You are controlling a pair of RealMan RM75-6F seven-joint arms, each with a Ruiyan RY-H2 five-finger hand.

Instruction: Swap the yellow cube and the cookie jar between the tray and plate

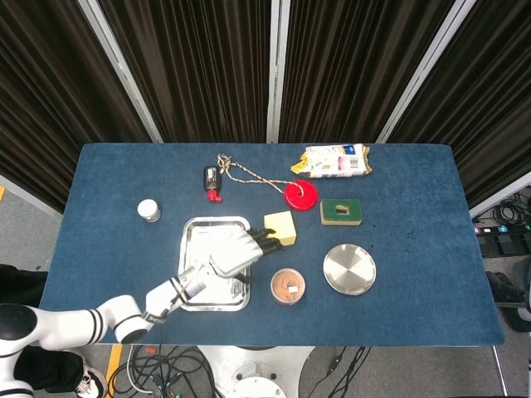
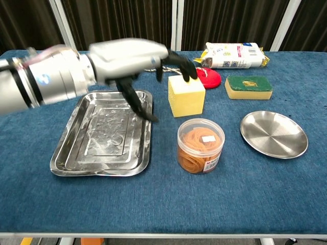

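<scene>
The left hand hovers over the rectangular steel tray, fingers spread, holding nothing. The yellow foam cube sits on the blue table beside the tray; the clear plastic cookie jar stands between tray and round steel plate.

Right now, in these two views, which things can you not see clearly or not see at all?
- Right hand: only partly in the head view, at its right edge.
- Left hand: motion-blurred in the chest view; finger pose is uncertain.
- Yellow foam cube: in the head view the left hand's fingers cover its left edge, so contact cannot be judged.
- Label on the clear plastic cookie jar: text too small.
- Print on the white snack bag: too small in both views.
</scene>
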